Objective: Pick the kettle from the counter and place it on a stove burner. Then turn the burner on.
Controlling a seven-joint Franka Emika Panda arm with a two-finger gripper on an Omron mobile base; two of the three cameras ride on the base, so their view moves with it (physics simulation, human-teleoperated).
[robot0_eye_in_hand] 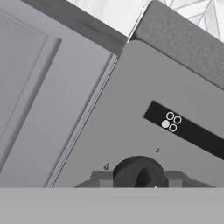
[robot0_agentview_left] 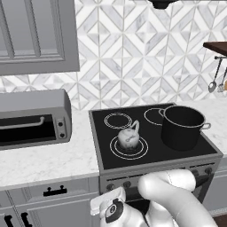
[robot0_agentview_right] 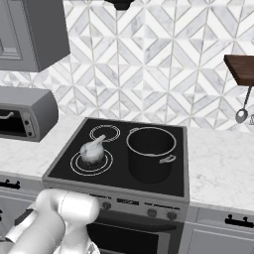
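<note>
The small silvery kettle [robot0_agentview_left: 129, 137] [robot0_agentview_right: 92, 151] stands upright on the front-left stove burner [robot0_agentview_left: 133, 154] [robot0_agentview_right: 101, 167], inside its large double white ring. The white marble counter [robot0_agentview_left: 44, 159] [robot0_agentview_right: 223, 163] flanks the cooktop on both sides. My hand [robot0_agentview_left: 108, 208] is low in front of the stove's grey control panel, far below the kettle. In the hand view my gripper [robot0_eye_in_hand: 138, 177] has a round dark knob [robot0_eye_in_hand: 138, 168] between its two fingertips, and the jaws sit against the knob's sides. A black strip with small burner circles [robot0_eye_in_hand: 171, 122] lies just above that knob.
A big black pot [robot0_agentview_left: 181, 126] [robot0_agentview_right: 151, 154] occupies the front-right burner, close beside the kettle. A grey toaster oven [robot0_agentview_left: 33, 117] [robot0_agentview_right: 25, 119] stands on the left counter. More knobs [robot0_agentview_left: 195, 173] [robot0_agentview_right: 152, 212] line the stove front. Utensils [robot0_agentview_left: 213, 84] hang at the right wall.
</note>
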